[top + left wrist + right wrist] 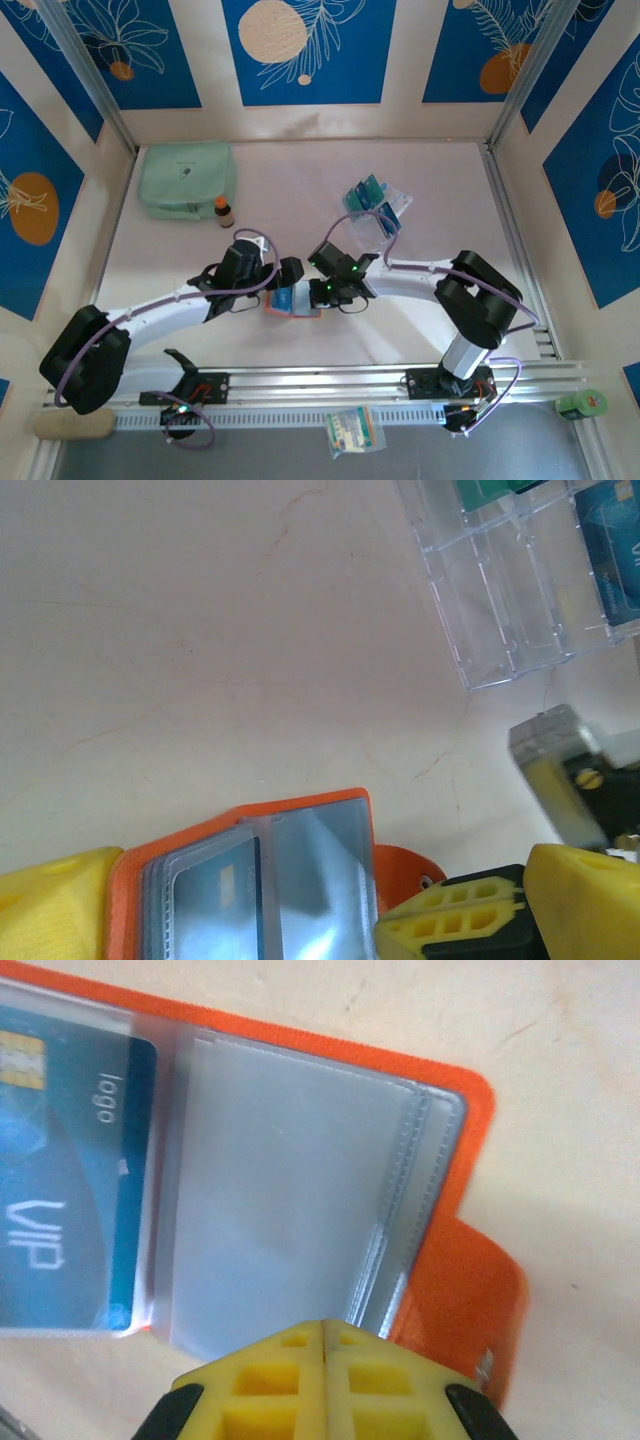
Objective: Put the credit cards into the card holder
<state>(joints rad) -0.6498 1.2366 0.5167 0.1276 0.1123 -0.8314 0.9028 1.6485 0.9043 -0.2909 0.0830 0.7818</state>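
Orange leather-like card holder [292, 302] lies open at table centre, spread left gripper [265, 915] straddling it, pressed-together right gripper [322, 1355] at its empty pocket; teal-blue credit cards [372, 193] in clear plastic tray [500, 600] sit beyond, nearer right arm.

Near the middle of the table [290, 190], a little toward the near edge: the card holder [293, 300], lying open. Around it, one finger on each side, the left gripper [284, 284]; at the edge of its pockets, on the right, the right gripper [322, 292]. In its left half, inside a pocket, one card [70, 1180]. Behind and to the right, well apart, a divided box [378, 203] with the other credit cards [366, 190] in it. At back left, a zip pouch [186, 178]; just beside its front right corner, a small bottle [224, 212], upright. In front of the arm bases, a sachet packet [352, 430].
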